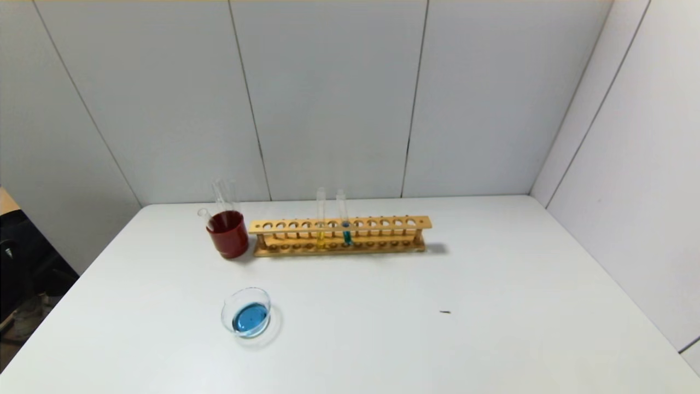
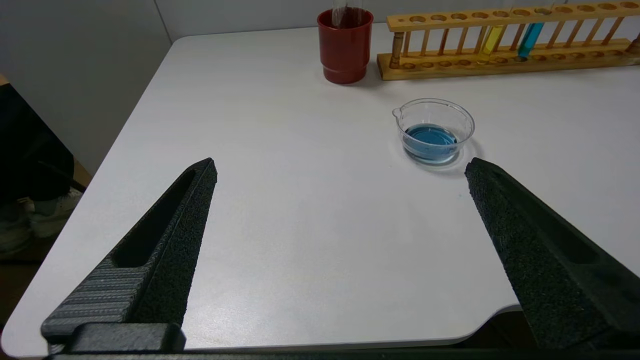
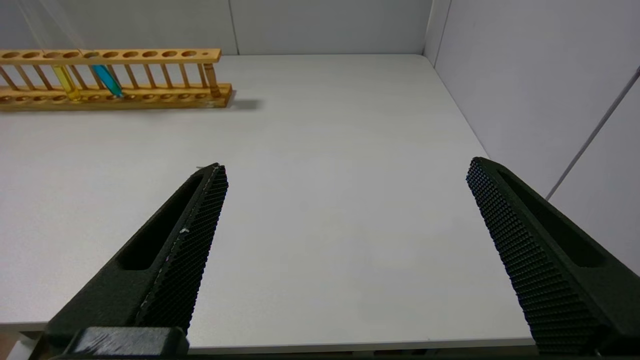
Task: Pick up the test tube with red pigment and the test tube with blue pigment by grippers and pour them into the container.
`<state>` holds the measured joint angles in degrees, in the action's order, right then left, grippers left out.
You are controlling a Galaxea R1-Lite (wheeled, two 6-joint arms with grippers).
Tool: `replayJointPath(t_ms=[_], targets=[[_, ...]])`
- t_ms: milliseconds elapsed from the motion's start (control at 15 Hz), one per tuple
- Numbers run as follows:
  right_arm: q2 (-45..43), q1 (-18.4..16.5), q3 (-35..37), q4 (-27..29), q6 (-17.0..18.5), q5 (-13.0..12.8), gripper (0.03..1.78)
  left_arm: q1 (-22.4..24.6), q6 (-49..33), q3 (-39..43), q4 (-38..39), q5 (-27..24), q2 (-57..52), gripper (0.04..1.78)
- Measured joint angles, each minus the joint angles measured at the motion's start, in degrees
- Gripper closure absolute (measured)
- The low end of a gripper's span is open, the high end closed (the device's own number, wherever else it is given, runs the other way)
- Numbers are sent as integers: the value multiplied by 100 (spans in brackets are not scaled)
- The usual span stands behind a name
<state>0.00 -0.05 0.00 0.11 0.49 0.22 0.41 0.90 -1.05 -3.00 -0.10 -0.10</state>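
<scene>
Both tools parked at the near desk edge, spread wide, holding nothing.

White desk (image 1: pixel 492 284) carrying everything; wooden rack (image 1: pixel 339 236) lying crosswise at the far side, dark red cup (image 1: pixel 228 234) just off its left end with empty-looking tubes leaning in it. Container (image 1: pixel 247 313) on the near left, already holding blue liquid. Test tube with blue pigment (image 1: pixel 345 219) standing upright in the rack near its middle, just beside a yellow tube (image 1: pixel 320 218), long axis vertical. No test tube with red pigment to be made out. Left tool (image 2: pixel 340 165) near the container, right tool (image 3: pixel 345 167) over bare desk; blue tube far ahead of both, probably about as near to either arm.
</scene>
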Motion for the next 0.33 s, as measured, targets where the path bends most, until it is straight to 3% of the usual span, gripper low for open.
replayJointPath(t_ms=[333], targets=[[0, -5, 0, 0, -5, 2, 6, 0, -95, 39, 204, -26, -1, 7]])
